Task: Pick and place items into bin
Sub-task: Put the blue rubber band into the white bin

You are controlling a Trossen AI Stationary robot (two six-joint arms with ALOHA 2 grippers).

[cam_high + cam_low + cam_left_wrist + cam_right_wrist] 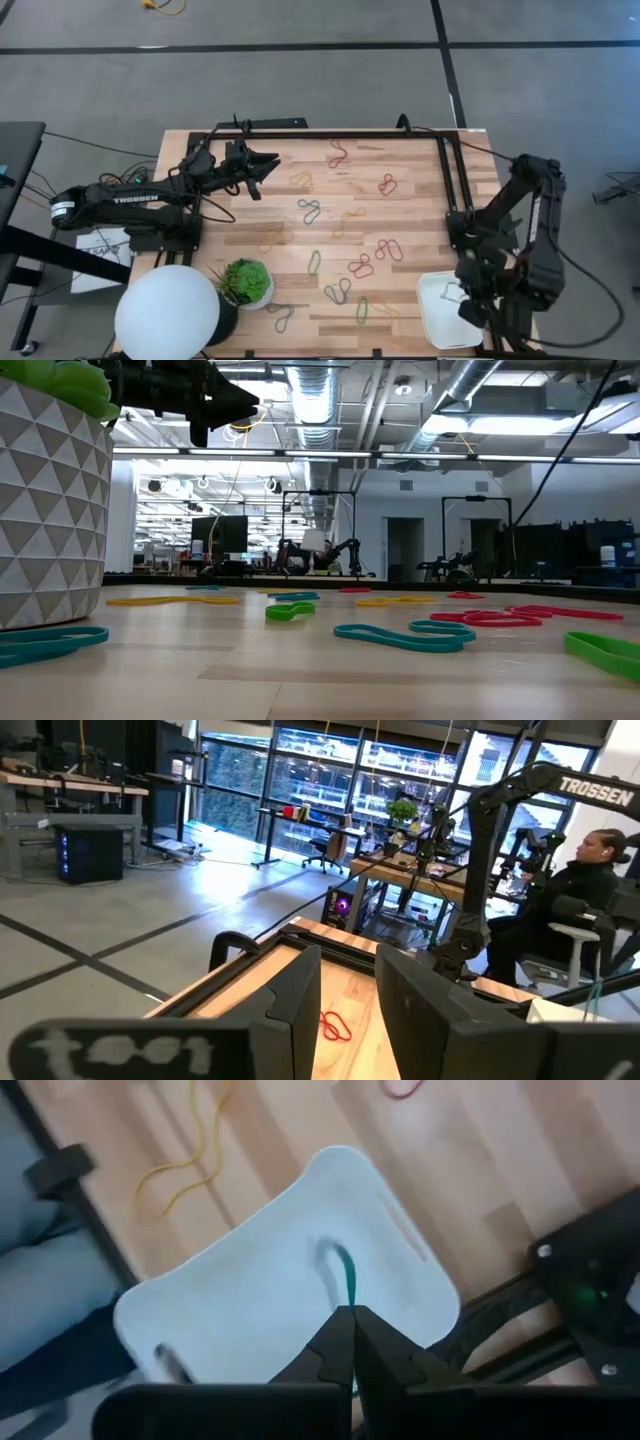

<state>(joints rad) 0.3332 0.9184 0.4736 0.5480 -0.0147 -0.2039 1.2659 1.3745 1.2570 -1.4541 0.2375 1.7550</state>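
Several rubber-band items lie flat on the wooden table: red [387, 184], teal [310, 210], yellow [347, 222], green [314, 262]. The white bin [450, 312] sits at the near right corner. My right gripper [352, 1318] hangs above the bin [250, 1300], shut on a teal band [345, 1275]. My left gripper [262, 168] is open and stays level above the table's far left, with nothing between its fingers [300, 1000]. A red band [335, 1025] shows on the table beyond them. My right gripper pinches one end of the teal band [349, 1295] between its two fingertips, coming from above and pointing down. The rest of the loop hangs below the tips over the bin's inside. Whether the band's lower end touches the bin's floor, I cannot tell.
A potted plant [247, 282] and a big white round lamp [167, 312] stand at the near left. A black frame rail [350, 133] runs along the far and right sides. A person [590, 890] sits beyond the table. More bands lie in the table's middle [405, 635].
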